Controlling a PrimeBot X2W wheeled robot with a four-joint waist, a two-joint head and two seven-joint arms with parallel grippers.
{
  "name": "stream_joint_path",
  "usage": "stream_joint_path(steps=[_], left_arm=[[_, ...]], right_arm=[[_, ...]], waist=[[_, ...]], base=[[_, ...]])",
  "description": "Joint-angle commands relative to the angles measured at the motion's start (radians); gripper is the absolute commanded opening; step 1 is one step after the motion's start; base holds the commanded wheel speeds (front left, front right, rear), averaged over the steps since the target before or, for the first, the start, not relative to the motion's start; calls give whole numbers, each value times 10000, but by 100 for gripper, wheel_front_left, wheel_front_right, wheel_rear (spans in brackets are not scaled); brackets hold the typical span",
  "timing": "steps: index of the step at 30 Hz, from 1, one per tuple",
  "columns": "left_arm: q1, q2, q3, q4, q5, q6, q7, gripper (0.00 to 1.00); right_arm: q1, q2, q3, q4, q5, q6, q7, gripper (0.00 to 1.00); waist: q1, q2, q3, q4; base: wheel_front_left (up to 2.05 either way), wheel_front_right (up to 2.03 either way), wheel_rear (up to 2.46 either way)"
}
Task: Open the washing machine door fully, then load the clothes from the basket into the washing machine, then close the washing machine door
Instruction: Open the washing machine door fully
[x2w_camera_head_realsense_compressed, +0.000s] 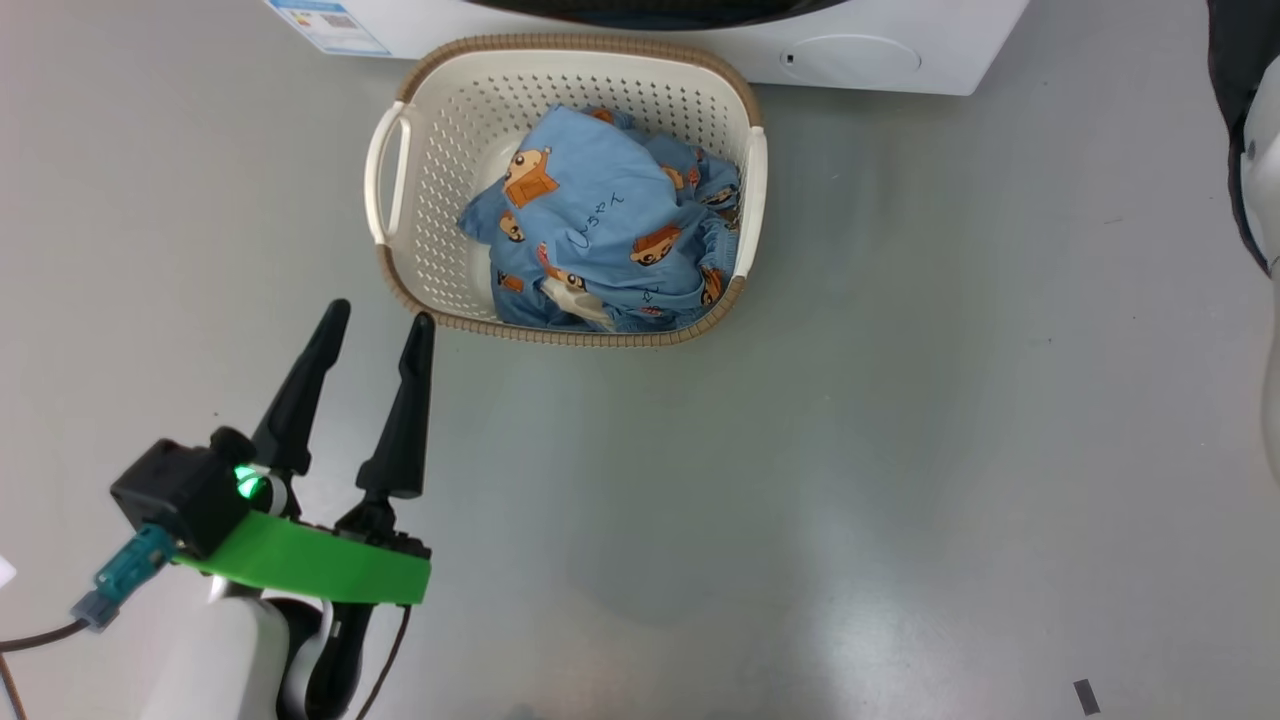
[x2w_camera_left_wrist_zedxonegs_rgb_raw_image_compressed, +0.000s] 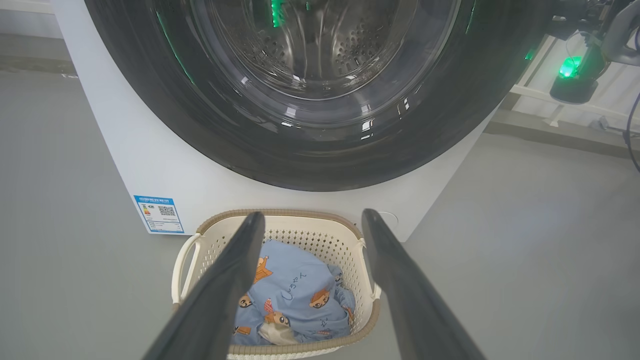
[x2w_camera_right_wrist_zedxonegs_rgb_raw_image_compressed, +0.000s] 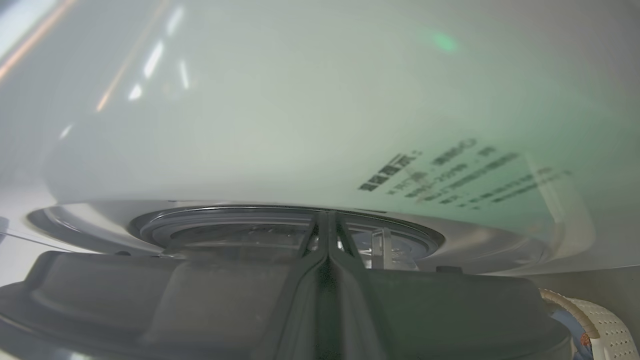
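The washing machine door (x2w_camera_left_wrist_zedxonegs_rgb_raw_image_compressed: 320, 167) sits ajar on the washing machine (x2w_camera_head_realsense_compressed: 950, 40), and the clothes (x2w_camera_head_realsense_compressed: 600, 220) lie heaped in the basket (x2w_camera_head_realsense_compressed: 440, 200) on the floor (x2w_camera_head_realsense_compressed: 900, 400) just in front. The left end effector (x2w_camera_head_realsense_compressed: 382, 315) hovers near the basket's corner, spread wide and empty. The right end effector (x2w_camera_right_wrist_zedxonegs_rgb_raw_image_compressed: 327, 220) is pressed together close to the machine's white front.

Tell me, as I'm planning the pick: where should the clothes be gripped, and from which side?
Probably the raised hump of the clothes, from straight above: the pile bulges highest there, and the basket walls block sideways approaches.
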Motion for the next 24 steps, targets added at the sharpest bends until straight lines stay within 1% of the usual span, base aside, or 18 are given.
stream_joint_path(steps=[1, 6, 17, 20, 24], left_arm=[[-116, 225, 294, -252, -71, -16, -63, 100], [-157, 180, 328, -245, -103, -16, -63, 100], [-159, 189, 430, -376, -56, -16, -63, 100], [-115, 115, 509, -366, -220, -16, -63, 100], [-35, 176, 535, -355, -228, -16, -63, 100]], right_arm=[[-534, 459, 38, -89, -106, 17, 73, 0], [-712, 494, 208, 250, -104, 17, 740, 0], [-527, 507, 785, 503, 536, 17, 2410, 0], [-508, 507, 718, 538, 1102, 17, 3002, 0], [-394, 508, 919, 606, 1465, 17, 3692, 0]], waist=[[0, 0, 21, 31], [0, 0, -19, 66], [0, 0, -222, -45], [0, 0, -307, -61], [0, 0, -435, -153]], base=[[0, 0, 0], [0, 0, 0], [0, 0, 0], [0, 0, 0], [0, 0, 0]])
